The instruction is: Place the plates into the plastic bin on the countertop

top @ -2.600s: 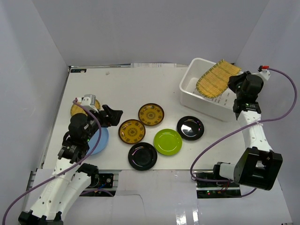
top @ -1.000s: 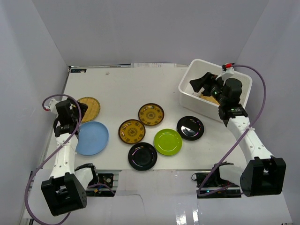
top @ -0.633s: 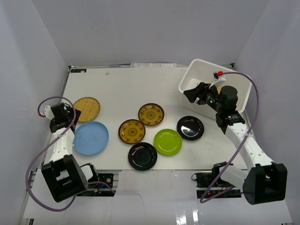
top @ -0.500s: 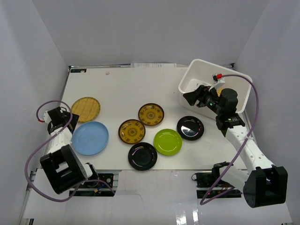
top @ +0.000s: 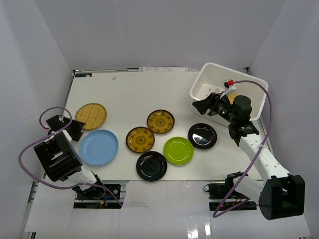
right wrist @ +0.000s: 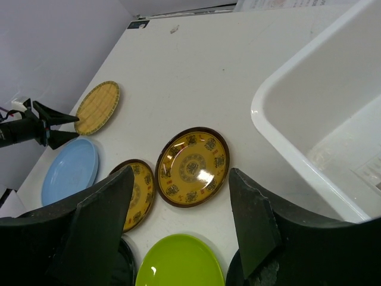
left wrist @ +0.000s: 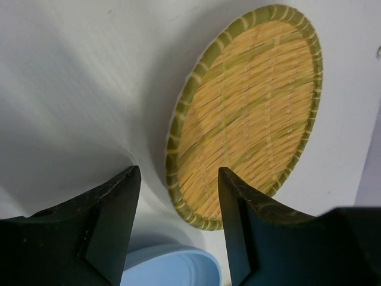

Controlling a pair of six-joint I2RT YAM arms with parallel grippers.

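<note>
White plastic forms the bin (top: 200,85), which sits at the countertop's (top: 129,94) back right corner, and every plate in clear view lies outside it on the countertop, to the bin's left. Closest to the bin is a glossy black plate (top: 202,136), just off its near left corner. The lime green plate (top: 178,151) lies beside that one, with a second black plate (top: 151,166) farther out toward the near edge. Two brown-rimmed plates with yellow patterned centres lie side by side, one (top: 161,121) nearer the bin than the other (top: 140,139). Farthest from the bin are the light blue plate (top: 98,147) and the round yellow woven plate (top: 91,116). The right gripper (right wrist: 181,173) hangs by the bin's left wall, its fingers spread wide with nothing between them; its wrist camera looks out past the bin's rim toward the patterned plates. The left gripper (left wrist: 178,173) is well apart from the bin, at the opposite edge of the countertop, its fingers parted and empty. In its wrist view they frame the woven plate's rim, with the blue plate's edge just below. Whether the fingertips touch the surface cannot be told.
</note>
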